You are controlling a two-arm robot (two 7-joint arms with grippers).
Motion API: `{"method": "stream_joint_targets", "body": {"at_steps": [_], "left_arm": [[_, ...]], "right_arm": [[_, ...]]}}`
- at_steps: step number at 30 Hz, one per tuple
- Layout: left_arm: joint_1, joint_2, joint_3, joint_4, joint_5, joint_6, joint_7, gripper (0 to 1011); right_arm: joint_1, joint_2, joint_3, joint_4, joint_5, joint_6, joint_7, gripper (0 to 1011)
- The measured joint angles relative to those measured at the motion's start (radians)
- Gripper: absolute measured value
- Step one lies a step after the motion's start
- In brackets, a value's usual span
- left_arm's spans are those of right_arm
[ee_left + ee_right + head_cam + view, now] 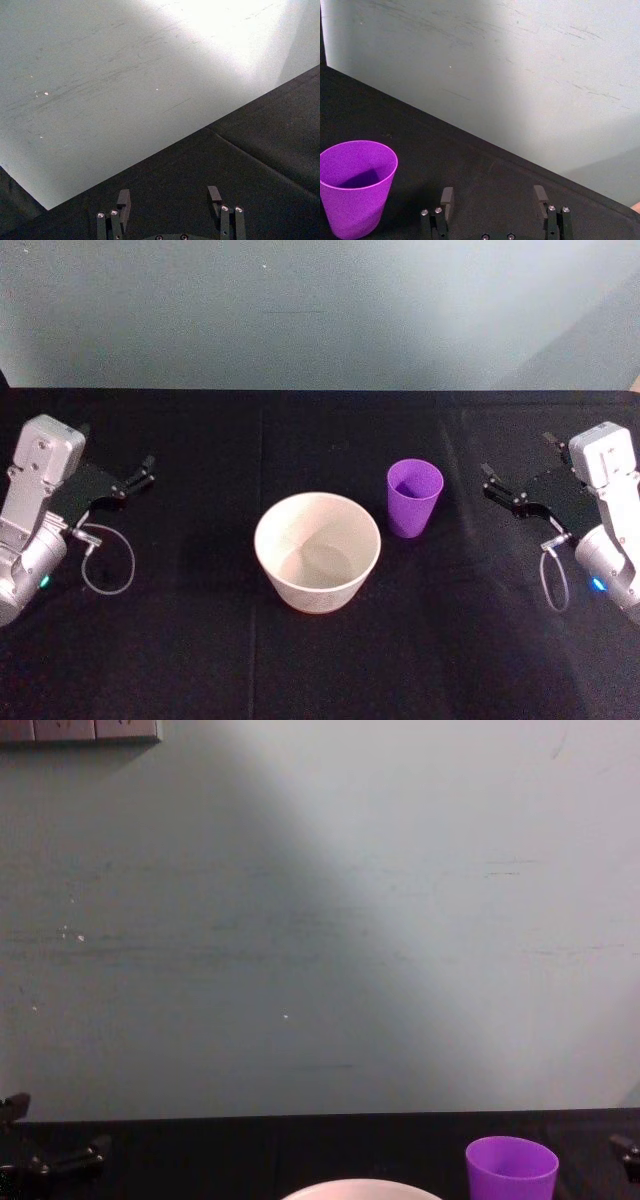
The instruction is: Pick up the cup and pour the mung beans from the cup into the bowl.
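Cup (414,497) stands upright beside bowl (317,550), nearer my right gripper (489,481), open and empty; left gripper (149,470) likewise open.

Chest view cuts the bowl (360,1188) down to a rim sliver, the cup (511,1168) is clipped at its base, and its shadowed inside hides any contents.

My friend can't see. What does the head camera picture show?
A purple cup stands upright on a black table, just right of a wide pale bowl. The left gripper and right gripper sit open at the table's far sides.
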Motion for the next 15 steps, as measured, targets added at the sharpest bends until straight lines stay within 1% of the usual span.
{"method": "stream_joint_targets", "body": {"at_steps": [15], "left_arm": [[0.0, 0.0, 0.0, 0.0, 0.0, 0.0, 0.0, 1000]], "right_arm": [[0.0, 0.0, 0.0, 0.0, 0.0, 0.0, 0.0, 1004]]}}
